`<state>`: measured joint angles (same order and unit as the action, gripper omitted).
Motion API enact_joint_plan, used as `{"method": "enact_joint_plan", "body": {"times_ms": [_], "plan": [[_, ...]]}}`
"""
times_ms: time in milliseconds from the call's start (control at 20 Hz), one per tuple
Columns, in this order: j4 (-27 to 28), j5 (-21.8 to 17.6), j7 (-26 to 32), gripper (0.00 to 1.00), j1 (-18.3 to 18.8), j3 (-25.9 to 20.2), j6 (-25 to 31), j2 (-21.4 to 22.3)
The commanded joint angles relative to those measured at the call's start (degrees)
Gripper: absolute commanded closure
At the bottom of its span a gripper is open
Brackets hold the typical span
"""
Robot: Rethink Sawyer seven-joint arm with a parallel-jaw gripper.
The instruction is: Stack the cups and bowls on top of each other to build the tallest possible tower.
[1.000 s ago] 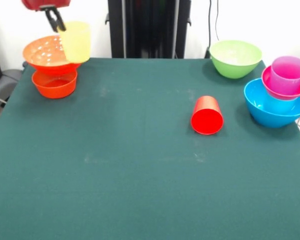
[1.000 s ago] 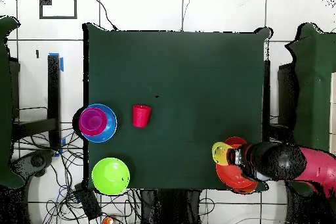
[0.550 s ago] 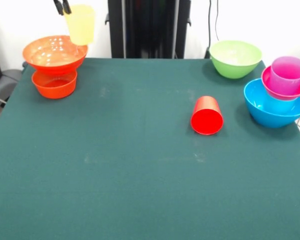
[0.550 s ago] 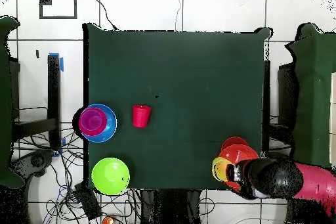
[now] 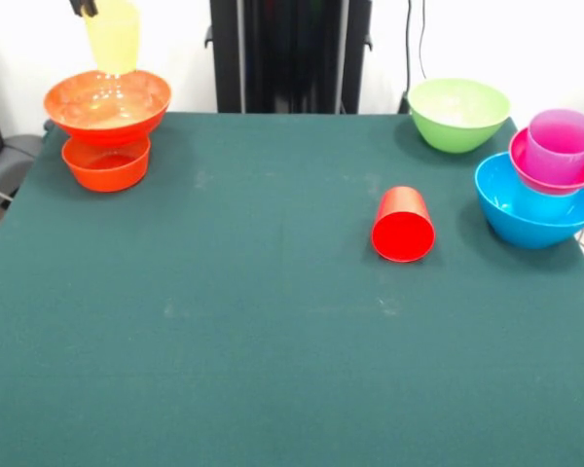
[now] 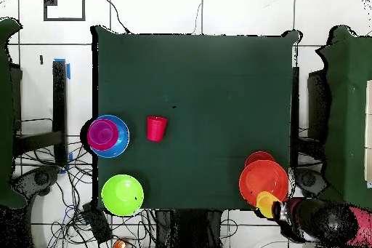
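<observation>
Since a second ago the yellow cup (image 5: 113, 37) has been carried level across the wide orange bowl (image 5: 107, 103), so it is now seen hanging up at the top edge, above the bowl's far rim rather than beside it. Only a dark tip of the tool (image 5: 84, 7) is caught in the front view, pressed against the cup's upper corner, so the cup is taken to be gripped by its rim. For the task this looks like a carry, with no placement made yet.

From overhead the cup (image 6: 266, 203) is shown just past the bowl's edge (image 6: 263, 181), toward the robot, with the arm's dark bulk right behind it; that offset can't be judged from the front. The front view alone reveals that the wide bowl is perched on a small orange bowl (image 5: 105, 163).

Elsewhere, the red cup (image 5: 403, 225) is left on its side on the worktop (image 5: 273, 321), and a purple cup (image 5: 563, 144) is nested in a magenta bowl (image 5: 526, 161) inside the blue bowl (image 5: 535, 216), with the green bowl (image 5: 458, 114) nearby.
</observation>
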<state>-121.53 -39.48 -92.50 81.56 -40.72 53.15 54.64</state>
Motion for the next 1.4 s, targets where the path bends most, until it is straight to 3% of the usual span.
{"method": "enact_joint_plan", "body": {"times_ms": [50,250,500,850,1400], "plan": [[-3.2,-6.8,8.5,1.0,-0.7,0.6,-4.0,-3.3],[-4.2,-8.5,4.8,1.0,-1.2,1.1,-7.7,-6.2],[-4.3,-7.8,3.8,1.0,-2.5,0.5,-9.0,-7.0],[-2.5,-3.4,4.3,1.0,-4.0,-2.0,-9.2,-6.2],[0.2,-8.2,7.7,1.0,-4.8,-0.3,-8.6,-7.8]]}}
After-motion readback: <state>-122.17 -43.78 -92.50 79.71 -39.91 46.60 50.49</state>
